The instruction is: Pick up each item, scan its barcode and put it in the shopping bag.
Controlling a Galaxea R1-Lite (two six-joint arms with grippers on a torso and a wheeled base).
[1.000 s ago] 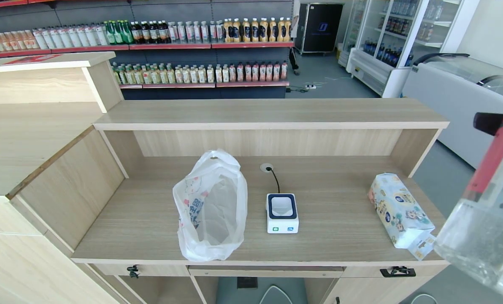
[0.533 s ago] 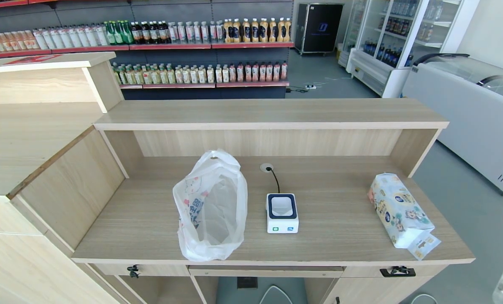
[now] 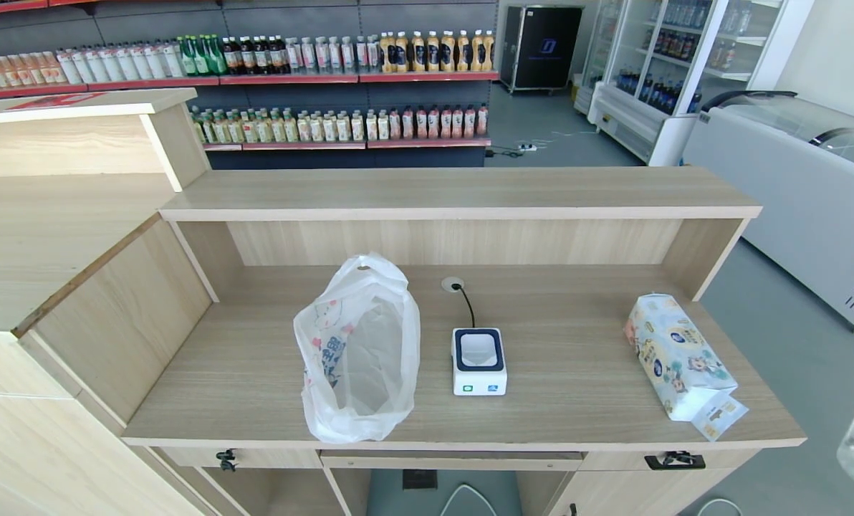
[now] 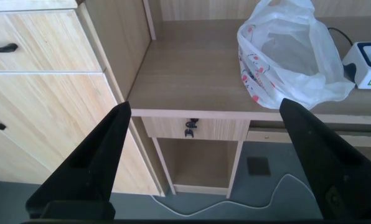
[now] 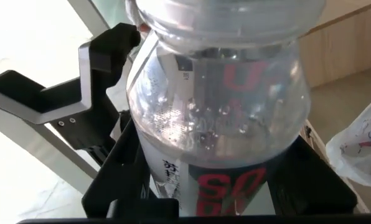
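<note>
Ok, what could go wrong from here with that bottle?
The bottle is held off the counter's right end; swinging in, it could knock the tissue pack near that corner to the floor. The shopping bag is limp with nothing holding it, so the bottle may shove it rather than go in.

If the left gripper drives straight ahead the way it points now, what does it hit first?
Most likely the counter's back panel or the raised shelf on top of it. The open left gripper points nearly level, well above the table top, though depth is unclear.
</note>
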